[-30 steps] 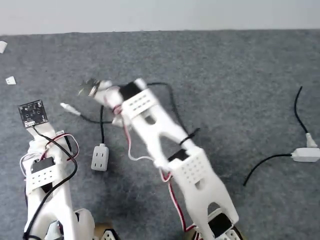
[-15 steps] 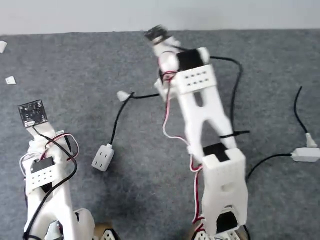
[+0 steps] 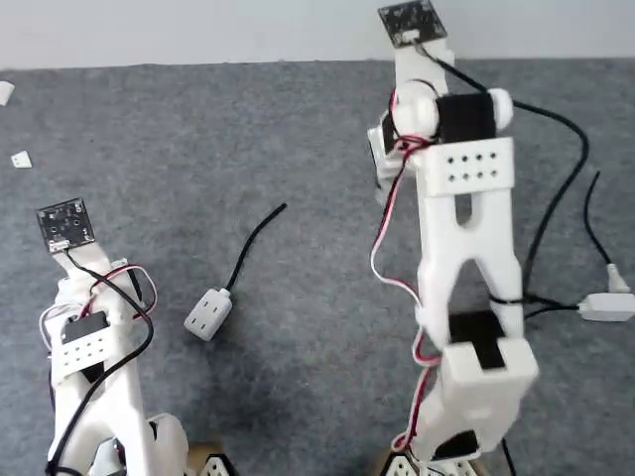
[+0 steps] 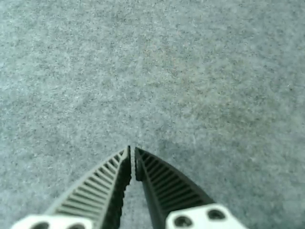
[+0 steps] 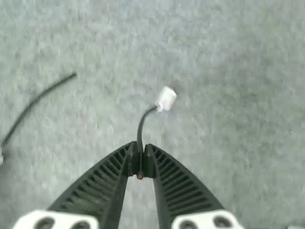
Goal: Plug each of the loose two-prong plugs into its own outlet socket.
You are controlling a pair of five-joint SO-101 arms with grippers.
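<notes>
Right gripper [image 5: 139, 152]: pressed together on a thin black cord [image 5: 141, 128], pinching it near the end away from the plug.
Plug [image 5: 167, 98]: small and white, at the cord's free end, over the grey carpet [image 5: 238, 57].
Left gripper [image 4: 132, 153]: fingers pressed together on nothing, over bare carpet.
Right arm [image 3: 466, 164]: stretched toward the carpet's far edge.
Socket block [image 3: 208, 314]: white, lying on the carpet between the arms, nearer the left one, with a black wire [image 3: 245, 258] leading away.
Second socket block [image 3: 603, 306]: at the carpet's right edge.
</notes>
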